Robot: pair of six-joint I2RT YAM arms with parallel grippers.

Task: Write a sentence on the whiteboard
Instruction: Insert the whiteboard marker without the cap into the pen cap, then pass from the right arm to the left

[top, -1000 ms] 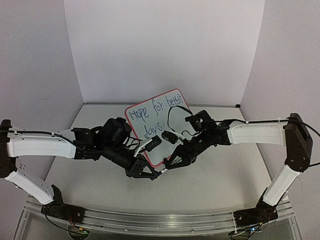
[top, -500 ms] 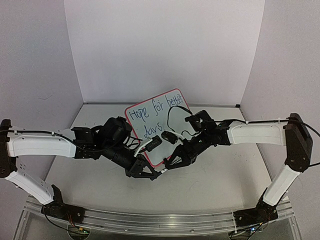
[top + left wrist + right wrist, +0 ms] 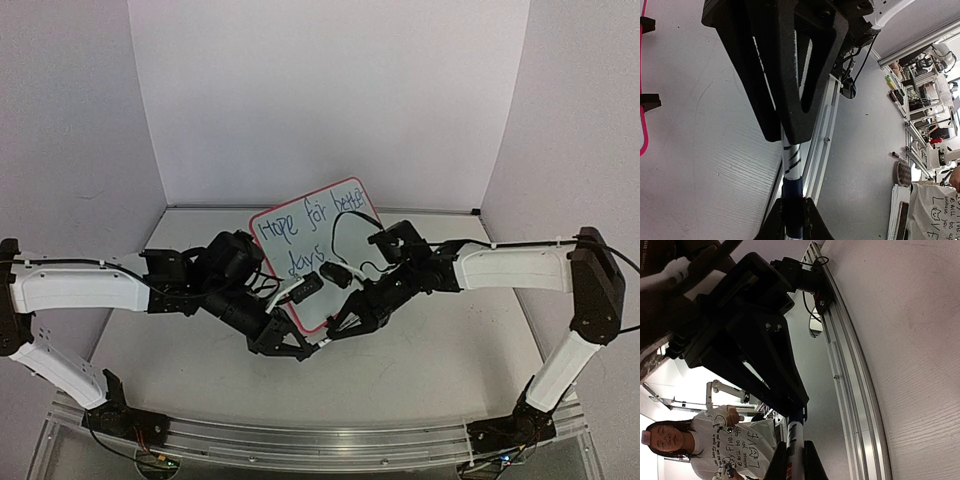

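Wrist views and top external view show left end effector [image 3: 789, 212] and right end effector [image 3: 795, 454] pinching marker [image 3: 791, 160].

Whiteboard [image 3: 325, 245] is seen white, edged by a thin red-pink frame; its feet [image 3: 649, 101] are black. Sentence [image 3: 300, 222] is written in blue. Marker [image 3: 791, 162], below the board: white barrel, banded with black stripes, dark blue end. Left gripper [image 3: 789, 135] and right gripper [image 3: 799, 412] are finished in matte black. Left arm [image 3: 75, 290] and right arm [image 3: 510, 268], either side of the board: white shells, black joints. Table [image 3: 430, 350] under the board is off-white, faintly wood-grained. Rail [image 3: 300, 440] is silver. Walls [image 3: 330, 100] behind the board are plain pale lavender-white.
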